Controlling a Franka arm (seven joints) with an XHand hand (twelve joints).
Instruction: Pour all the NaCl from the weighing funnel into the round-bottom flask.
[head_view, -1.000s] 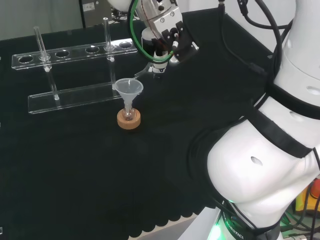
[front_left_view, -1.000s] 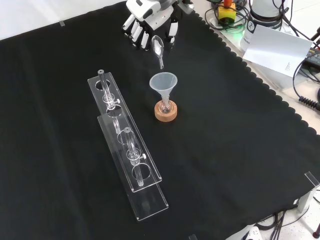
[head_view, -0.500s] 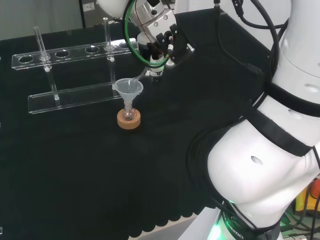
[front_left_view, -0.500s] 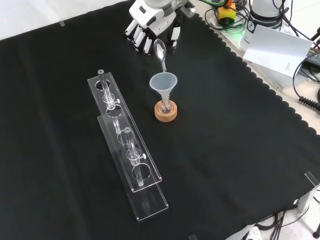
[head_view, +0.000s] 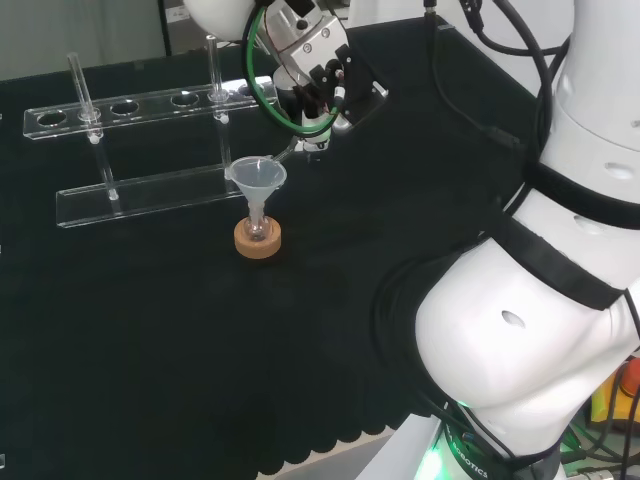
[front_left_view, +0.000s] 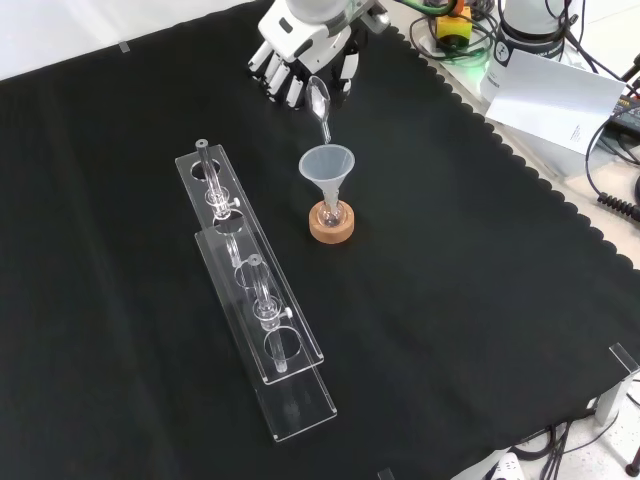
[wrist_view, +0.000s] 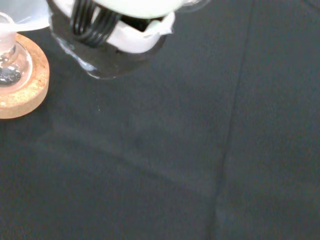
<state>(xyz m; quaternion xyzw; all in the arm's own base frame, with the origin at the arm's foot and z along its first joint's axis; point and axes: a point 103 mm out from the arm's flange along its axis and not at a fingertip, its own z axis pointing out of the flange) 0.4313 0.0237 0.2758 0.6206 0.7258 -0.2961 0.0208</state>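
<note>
Glass weighing funnel (front_left_view: 319, 98) tilted, clamped in hand (front_left_view: 300, 50) fingers, spout over plastic funnel (front_left_view: 327, 165) in flask (front_left_view: 331, 213)

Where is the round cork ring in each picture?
Head view: the cork ring sits left of centre, in front of the clear rack.
Front view: the cork ring lies near the middle, right of the rack, below the hand.
Wrist view: the cork ring is at the picture's edge, partly cut off.
Shared landmark: the flask stands in it, with a plastic funnel on top.
</note>
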